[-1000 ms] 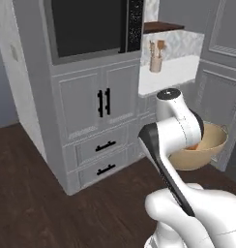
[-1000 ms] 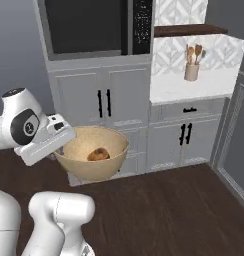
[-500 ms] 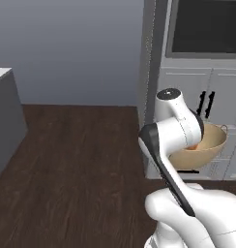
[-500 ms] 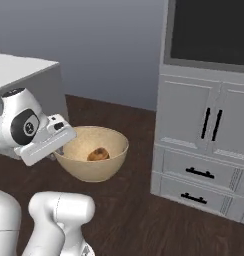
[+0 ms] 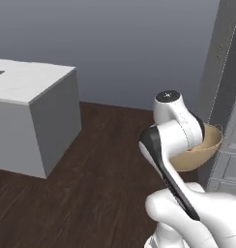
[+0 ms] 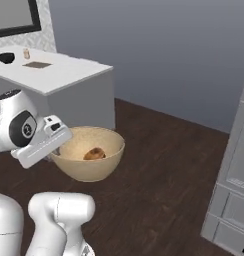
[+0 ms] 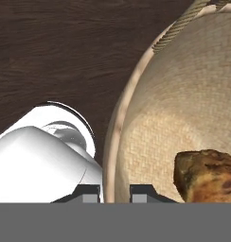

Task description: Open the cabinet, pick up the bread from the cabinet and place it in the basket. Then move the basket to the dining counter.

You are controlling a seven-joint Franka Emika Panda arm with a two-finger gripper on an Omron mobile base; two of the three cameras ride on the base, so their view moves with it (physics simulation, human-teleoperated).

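Basket (image 6: 89,161) rim sits pinched between the fingers (image 7: 91,193), bread (image 7: 207,174) inside just beside them.

Open dark wood-plank floor (image 5: 105,160) spreads ahead, nothing standing on it between the big white marble-topped dining counter on a plain grey base (image 5: 37,101) at left and the tall grey panelled cabinet unit (image 6: 234,190) at right. Wide passage between those two. The tan woven bowl-shaped basket (image 6: 91,167), carried in the air, hangs just beside the grey unit's edge in the left base view. On the counter's far end sit a small dark bowl (image 6: 6,57) and a flat brown mat (image 6: 37,64); its near corner is bare.
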